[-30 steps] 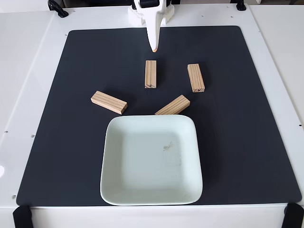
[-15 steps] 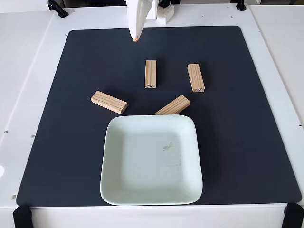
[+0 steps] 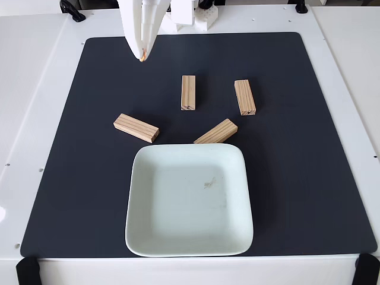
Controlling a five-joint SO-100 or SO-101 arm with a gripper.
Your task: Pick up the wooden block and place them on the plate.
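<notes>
Several light-wood blocks lie on the black mat (image 3: 309, 178) in the fixed view: one upright-lying wooden block (image 3: 188, 92) at centre, another (image 3: 244, 97) to its right, one (image 3: 136, 127) at left, and one (image 3: 215, 132) angled against the plate's far rim. The pale mint plate (image 3: 190, 202) sits at the mat's near centre with nothing in it. My white gripper (image 3: 142, 57) hangs over the mat's far left part, fingers together in a point, holding nothing, well apart from every block.
The mat lies on a white table (image 3: 35, 119). The arm's white base (image 3: 199, 15) stands at the far edge. Black clamps (image 3: 71, 9) sit at the table's corners. Wide bare mat flanks the plate on both sides.
The gripper has swung left along the far part of the mat, from above the centre block to the far left. Blocks and plate have not moved.
</notes>
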